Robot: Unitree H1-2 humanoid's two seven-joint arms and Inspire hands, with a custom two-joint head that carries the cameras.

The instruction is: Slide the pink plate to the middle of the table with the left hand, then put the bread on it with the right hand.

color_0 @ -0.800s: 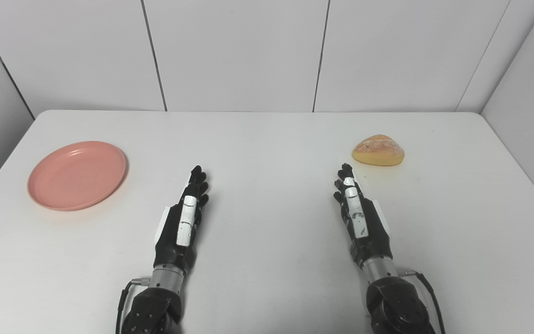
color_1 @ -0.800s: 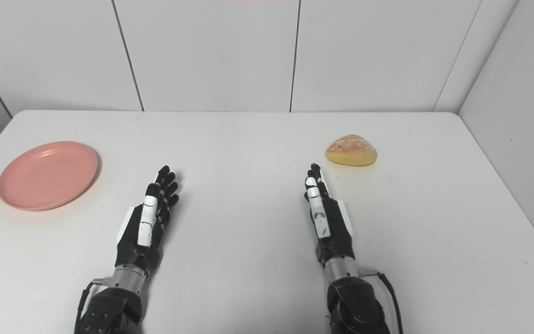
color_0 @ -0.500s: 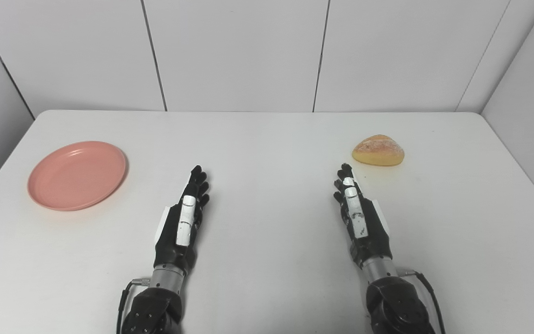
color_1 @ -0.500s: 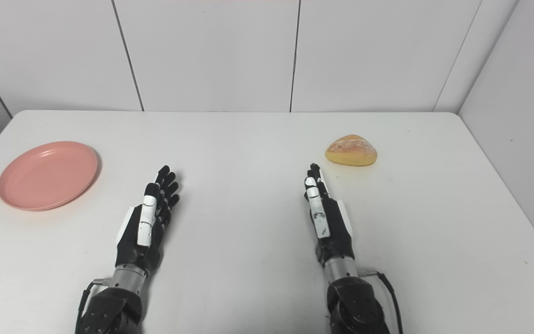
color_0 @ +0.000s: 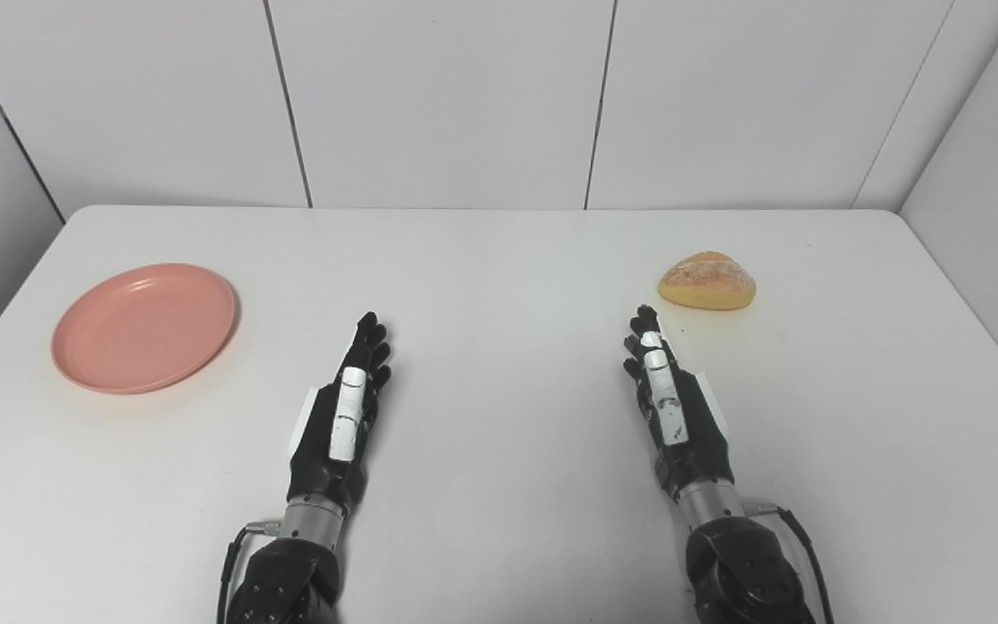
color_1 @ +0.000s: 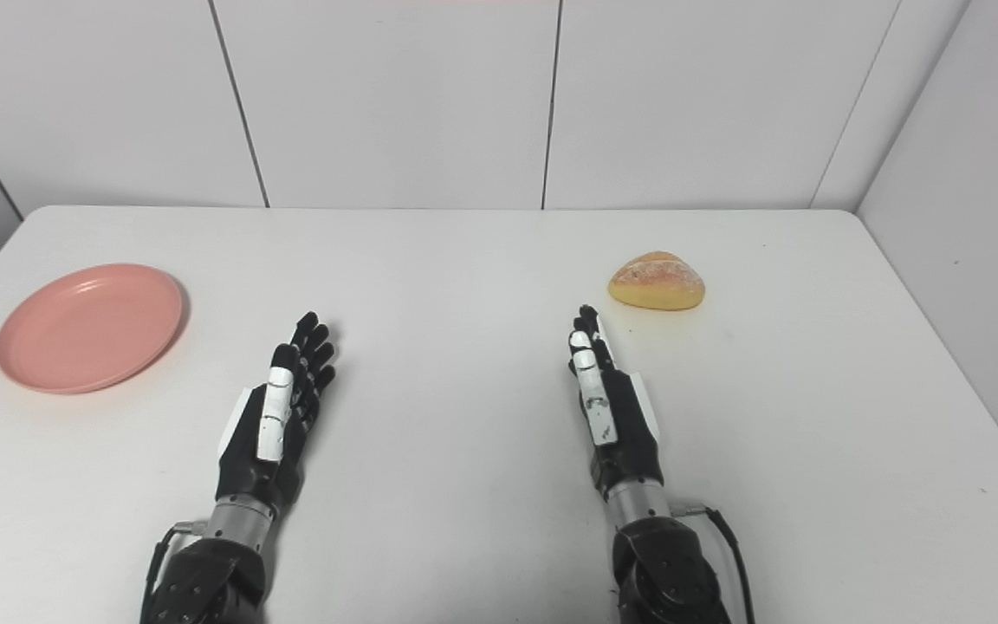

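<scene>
A round pink plate (color_0: 144, 328) lies empty on the white table (color_0: 499, 260), far left. A golden bread roll (color_0: 708, 282) lies on the table at the right. My left hand (color_0: 341, 410) rests near the table's front, fingers stretched out and holding nothing, well to the right of the plate. My right hand (color_0: 668, 400) is stretched out the same way and empty, its fingertips a short way in front and left of the bread, not touching it.
White panelled walls (color_0: 447, 95) rise behind the table and along its right side. The table's left edge (color_0: 5, 295) runs close to the plate.
</scene>
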